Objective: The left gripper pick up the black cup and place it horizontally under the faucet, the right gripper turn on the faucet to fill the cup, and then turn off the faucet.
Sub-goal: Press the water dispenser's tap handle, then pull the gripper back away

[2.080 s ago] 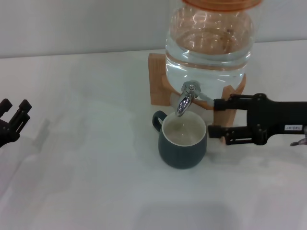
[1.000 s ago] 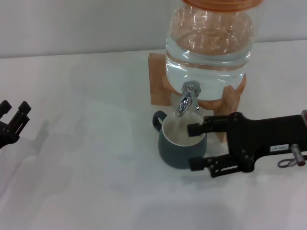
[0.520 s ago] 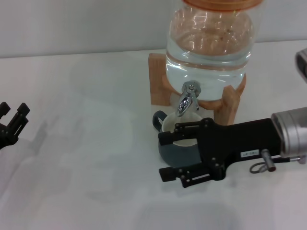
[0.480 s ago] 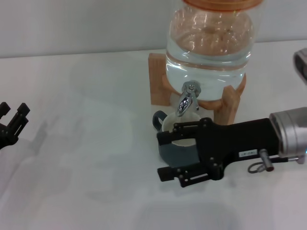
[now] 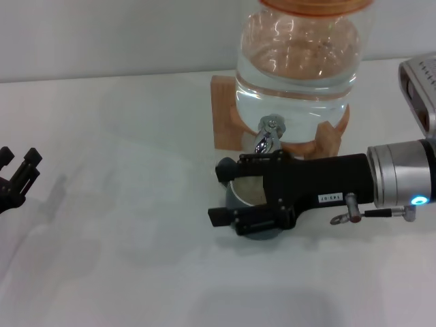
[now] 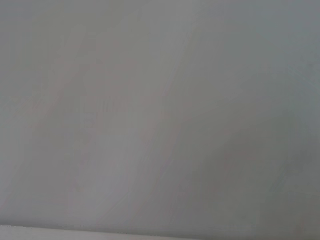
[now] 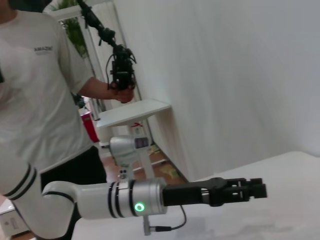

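The head camera looks forward and down from above onto the white counter [image 5: 122, 204], close enough that the water jar [image 5: 298, 61] is cut off at the top edge. The left wrist camera shows a plain pale grey surface, the wall, with the counter's edge along the bottom. The right wrist camera faces sideways across the room, taking in a person [image 7: 45, 95] and the left gripper [image 7: 239, 191] farther off. That gripper [image 5: 17, 178] also appears at the head view's left edge.
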`<state>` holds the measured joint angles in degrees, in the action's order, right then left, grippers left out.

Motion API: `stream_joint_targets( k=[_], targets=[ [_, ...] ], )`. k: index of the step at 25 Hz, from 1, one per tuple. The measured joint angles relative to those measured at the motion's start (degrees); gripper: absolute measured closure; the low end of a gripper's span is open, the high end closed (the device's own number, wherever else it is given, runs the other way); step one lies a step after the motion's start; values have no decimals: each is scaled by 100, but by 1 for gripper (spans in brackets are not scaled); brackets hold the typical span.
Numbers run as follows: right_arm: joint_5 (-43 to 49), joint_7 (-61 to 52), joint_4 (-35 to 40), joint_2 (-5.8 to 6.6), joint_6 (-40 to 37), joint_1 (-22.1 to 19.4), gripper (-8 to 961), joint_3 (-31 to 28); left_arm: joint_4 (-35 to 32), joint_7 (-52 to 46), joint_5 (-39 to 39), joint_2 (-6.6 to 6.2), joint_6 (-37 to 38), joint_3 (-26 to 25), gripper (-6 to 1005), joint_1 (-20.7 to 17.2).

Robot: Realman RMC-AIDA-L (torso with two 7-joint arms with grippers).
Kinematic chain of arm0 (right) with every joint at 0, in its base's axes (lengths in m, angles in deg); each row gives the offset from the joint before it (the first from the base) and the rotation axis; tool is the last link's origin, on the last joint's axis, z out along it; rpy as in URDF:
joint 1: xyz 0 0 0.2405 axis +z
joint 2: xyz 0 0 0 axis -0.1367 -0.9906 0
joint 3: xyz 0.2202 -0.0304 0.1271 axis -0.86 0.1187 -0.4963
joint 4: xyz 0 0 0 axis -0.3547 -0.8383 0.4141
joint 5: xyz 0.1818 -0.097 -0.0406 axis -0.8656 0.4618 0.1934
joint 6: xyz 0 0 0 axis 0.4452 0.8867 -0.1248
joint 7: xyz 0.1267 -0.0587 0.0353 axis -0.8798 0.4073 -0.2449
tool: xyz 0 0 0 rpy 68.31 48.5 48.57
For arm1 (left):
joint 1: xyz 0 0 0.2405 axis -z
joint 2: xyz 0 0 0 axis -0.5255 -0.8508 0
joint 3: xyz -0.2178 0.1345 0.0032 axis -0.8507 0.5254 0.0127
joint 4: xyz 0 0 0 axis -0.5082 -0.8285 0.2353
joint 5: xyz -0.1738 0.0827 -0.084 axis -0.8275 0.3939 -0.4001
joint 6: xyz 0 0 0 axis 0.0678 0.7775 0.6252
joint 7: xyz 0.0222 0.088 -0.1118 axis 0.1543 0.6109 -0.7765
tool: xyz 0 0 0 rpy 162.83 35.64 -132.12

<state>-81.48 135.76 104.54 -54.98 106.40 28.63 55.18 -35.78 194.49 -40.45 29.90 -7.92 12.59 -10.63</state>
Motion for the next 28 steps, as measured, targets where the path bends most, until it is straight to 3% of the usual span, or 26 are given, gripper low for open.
stream_joint_targets(
  k=[28],
  targets=[
    [233, 5, -47, 32, -140, -126, 159, -321, -111, 0, 0, -9, 110, -8, 434, 6]
  ],
)
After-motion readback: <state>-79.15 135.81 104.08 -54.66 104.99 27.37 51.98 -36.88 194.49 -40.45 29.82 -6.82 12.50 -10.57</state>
